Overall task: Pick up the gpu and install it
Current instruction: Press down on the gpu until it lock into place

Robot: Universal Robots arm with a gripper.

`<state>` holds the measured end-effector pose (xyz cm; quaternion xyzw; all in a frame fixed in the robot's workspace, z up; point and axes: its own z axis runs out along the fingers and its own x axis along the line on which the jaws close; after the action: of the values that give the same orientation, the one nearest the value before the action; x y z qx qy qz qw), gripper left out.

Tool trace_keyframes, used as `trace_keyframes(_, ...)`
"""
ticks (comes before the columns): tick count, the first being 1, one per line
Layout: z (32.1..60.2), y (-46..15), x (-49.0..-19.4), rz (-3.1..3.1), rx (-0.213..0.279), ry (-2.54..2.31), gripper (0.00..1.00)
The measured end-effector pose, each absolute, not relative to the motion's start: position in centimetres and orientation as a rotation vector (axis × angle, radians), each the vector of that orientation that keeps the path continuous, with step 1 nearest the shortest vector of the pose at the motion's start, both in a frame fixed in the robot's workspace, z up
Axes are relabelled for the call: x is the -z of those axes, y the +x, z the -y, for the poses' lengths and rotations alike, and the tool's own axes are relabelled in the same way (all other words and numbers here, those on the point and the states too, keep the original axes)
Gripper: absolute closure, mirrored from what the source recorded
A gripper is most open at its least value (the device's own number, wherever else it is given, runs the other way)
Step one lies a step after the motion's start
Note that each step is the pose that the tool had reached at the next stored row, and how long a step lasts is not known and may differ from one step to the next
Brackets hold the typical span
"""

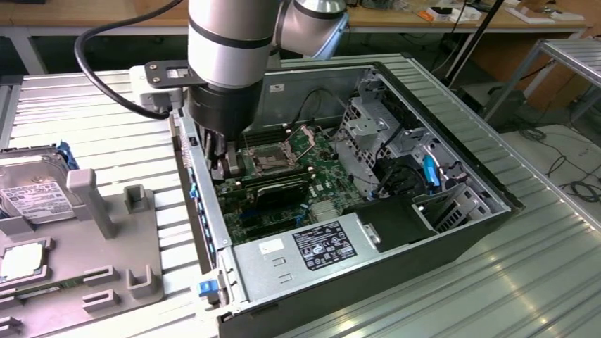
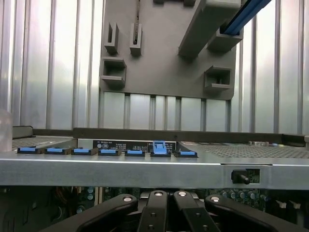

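Exterior view: the gpu (image 1: 274, 186) is seen on edge above the motherboard (image 1: 324, 179) inside the case (image 1: 423, 260), its end at the exterior view's left near the closed gripper (image 1: 224, 167). It should be kept level and pressed evenly into its slot. The arm (image 1: 230, 42) is held near vertical, reaching down.

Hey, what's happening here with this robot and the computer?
The robot arm reaches down into the open computer case, its gripper shut low over the motherboard by the case's rear wall. The gpu, a dark flat card, sits across the board beside it; it is not gripped. A hard drive lies on the grey holder.
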<state>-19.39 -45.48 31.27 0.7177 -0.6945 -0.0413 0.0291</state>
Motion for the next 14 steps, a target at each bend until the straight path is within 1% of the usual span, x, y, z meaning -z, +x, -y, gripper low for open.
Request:
trace_keyframes(7,45.66,-19.33,-31.2,2.136,0.138,2.207,0.89)
trace_keyframes(14,45.92,-19.28,-30.81,2.136,0.138,2.207,0.89)
